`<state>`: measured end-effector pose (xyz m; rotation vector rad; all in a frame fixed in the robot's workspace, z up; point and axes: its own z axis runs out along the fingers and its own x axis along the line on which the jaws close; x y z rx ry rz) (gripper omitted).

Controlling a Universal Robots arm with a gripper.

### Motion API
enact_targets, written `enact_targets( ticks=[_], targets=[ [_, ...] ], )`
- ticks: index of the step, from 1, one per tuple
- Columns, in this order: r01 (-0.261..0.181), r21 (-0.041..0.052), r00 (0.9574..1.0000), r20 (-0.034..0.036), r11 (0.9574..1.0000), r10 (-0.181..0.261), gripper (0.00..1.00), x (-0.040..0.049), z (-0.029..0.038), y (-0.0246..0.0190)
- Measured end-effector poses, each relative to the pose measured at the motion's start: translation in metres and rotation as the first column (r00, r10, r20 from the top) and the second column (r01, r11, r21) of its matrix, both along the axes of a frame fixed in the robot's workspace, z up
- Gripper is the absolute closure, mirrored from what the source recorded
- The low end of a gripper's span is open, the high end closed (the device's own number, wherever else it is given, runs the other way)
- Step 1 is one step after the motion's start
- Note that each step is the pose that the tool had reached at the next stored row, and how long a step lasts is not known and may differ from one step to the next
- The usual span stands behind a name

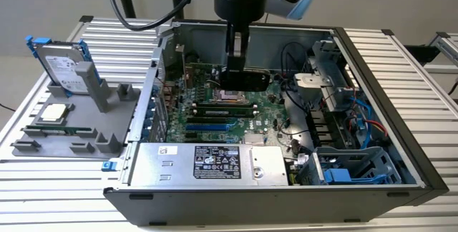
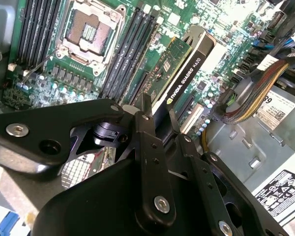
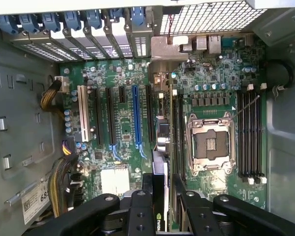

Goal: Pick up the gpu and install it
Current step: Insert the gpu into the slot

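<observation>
The gpu (image 2: 184,73) is already up in the air, clamped edge-on in the claw (image 1: 242,76) and hanging over the motherboard (image 1: 214,109) inside the open case (image 1: 400,109). In the second wrist view the black cooler side faces out and the green card edge runs alongside it, with the claw's black fingers (image 2: 146,142) pinched on the near end. In the first wrist view the card (image 3: 160,147) sits just beside the long blue slot (image 3: 136,118), between that row of slots and the empty CPU socket (image 3: 209,145), roughly lined up with the slots' direction. It doesn't look seated yet, more like hovering just above the board.

Handling-wise, it's probably a light, stiff little card, but fragile: bare board, small parts, contacts on the bottom edge. The cooler body and the board edges seem the safest places to grip, which is about where the claw has it. Outside the case, the hard drive (image 1: 61,66) stands in its grey holder (image 1: 64,135) on the surface (image 1: 43,178).
</observation>
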<state>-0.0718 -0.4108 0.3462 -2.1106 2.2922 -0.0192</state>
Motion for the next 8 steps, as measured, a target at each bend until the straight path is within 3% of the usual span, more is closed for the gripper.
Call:
enact_targets(
  ticks=[8],
  targets=[
    [0.0,0.0,1.0,0.0,1.0,0.0,1.0,0.0,-0.0005,0.0]
  ],
)
